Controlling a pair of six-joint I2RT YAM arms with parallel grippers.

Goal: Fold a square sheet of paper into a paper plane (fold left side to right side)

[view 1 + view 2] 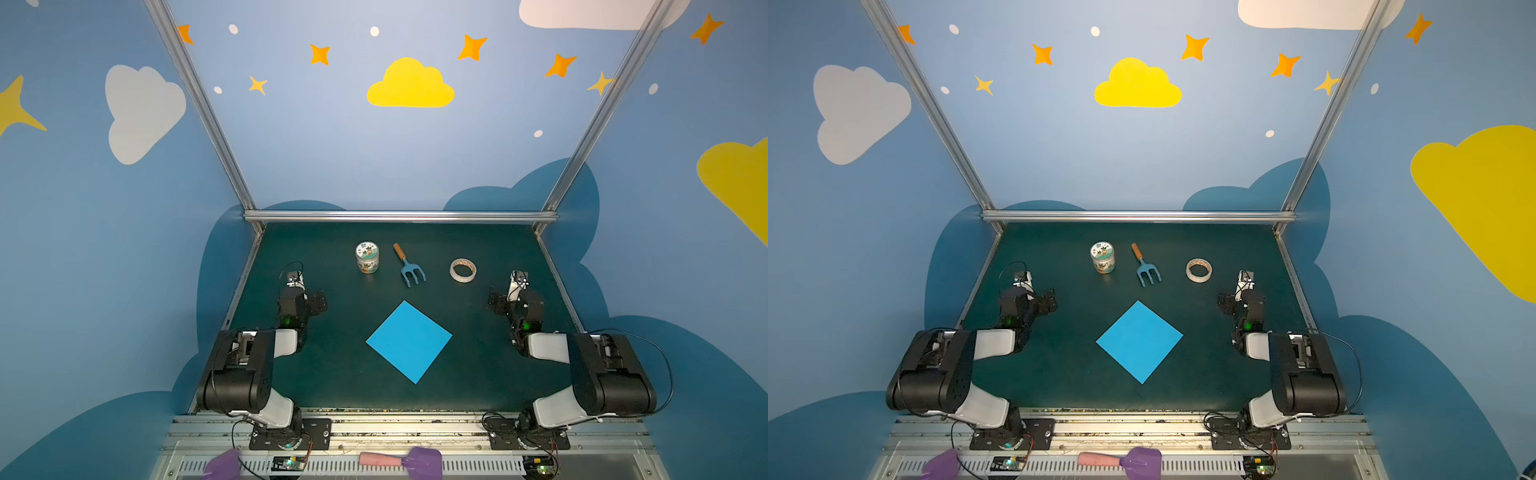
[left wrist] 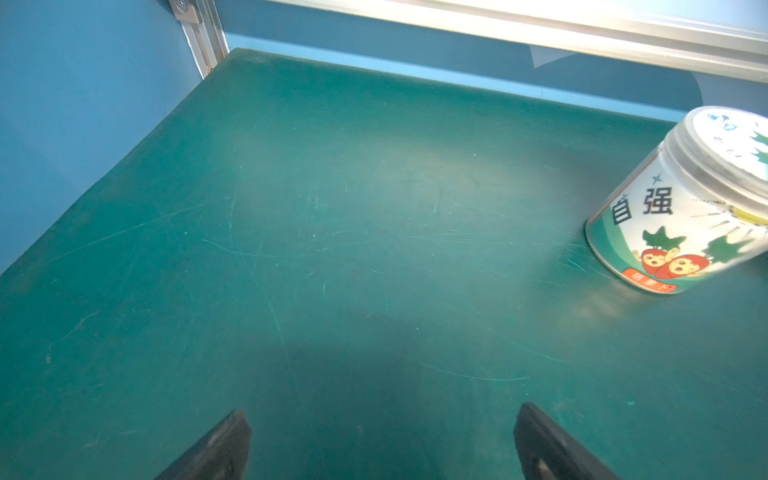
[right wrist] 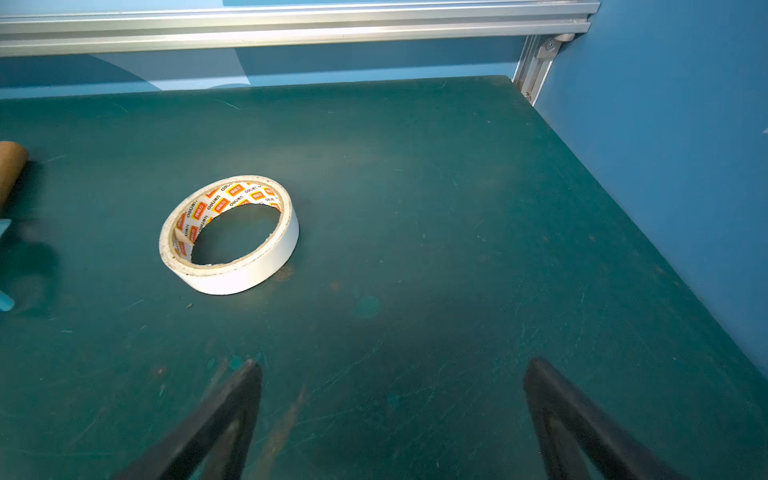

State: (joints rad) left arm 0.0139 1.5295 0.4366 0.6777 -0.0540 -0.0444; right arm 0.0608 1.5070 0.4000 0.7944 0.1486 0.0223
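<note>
The square sheet of paper (image 1: 409, 341) (image 1: 1140, 341) is bright sky-blue. It lies flat and uncreased on the green mat in both top views, turned like a diamond with one corner toward the front. No paper plane is in view. My left gripper (image 2: 382, 415) is open over bare mat, well left of the sheet, at the arm's end (image 1: 297, 291). My right gripper (image 3: 392, 365) is open too, well right of the sheet (image 1: 517, 293), with nothing between its fingers. Neither wrist view shows the paper.
Across the back of the mat stand a printed jar (image 1: 367, 257) (image 2: 681, 208), a small blue fork with a wooden handle (image 1: 409, 266) and a tape roll (image 1: 463, 270) (image 3: 229, 235). An aluminium rail (image 1: 399, 216) bounds the far edge. A pink-and-purple tool (image 1: 399, 459) lies on the front rail.
</note>
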